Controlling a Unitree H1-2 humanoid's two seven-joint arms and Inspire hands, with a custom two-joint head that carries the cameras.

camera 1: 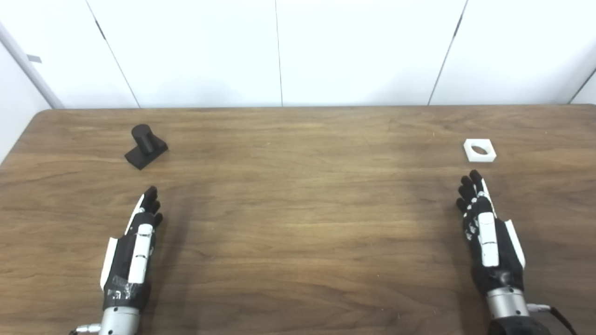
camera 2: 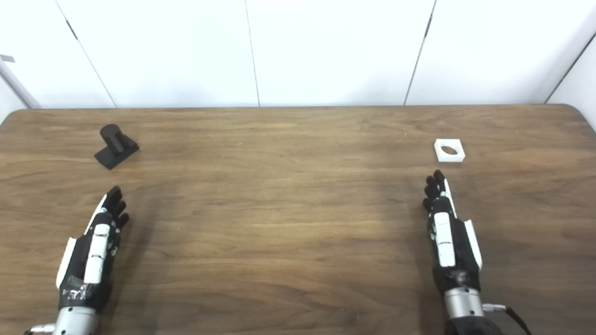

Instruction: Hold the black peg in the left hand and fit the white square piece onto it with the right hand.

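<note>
The black peg (camera 1: 145, 145), a short cylinder on a flat square base, stands on the wooden table (camera 1: 298, 200) at the far left. The white square piece (camera 1: 479, 150), with a round hole in its middle, lies flat at the far right. My left hand (camera 1: 135, 246) is open and empty, fingers stretched forward, a short way in front of the peg. My right hand (camera 1: 486, 232) is open and empty, fingers stretched forward, its fingertips just short of the white piece. Neither hand touches anything.
The table's far edge meets a white panelled wall (camera 1: 298, 51). The table's left edge shows at the far left in the left eye view. Bare wood lies between the two hands.
</note>
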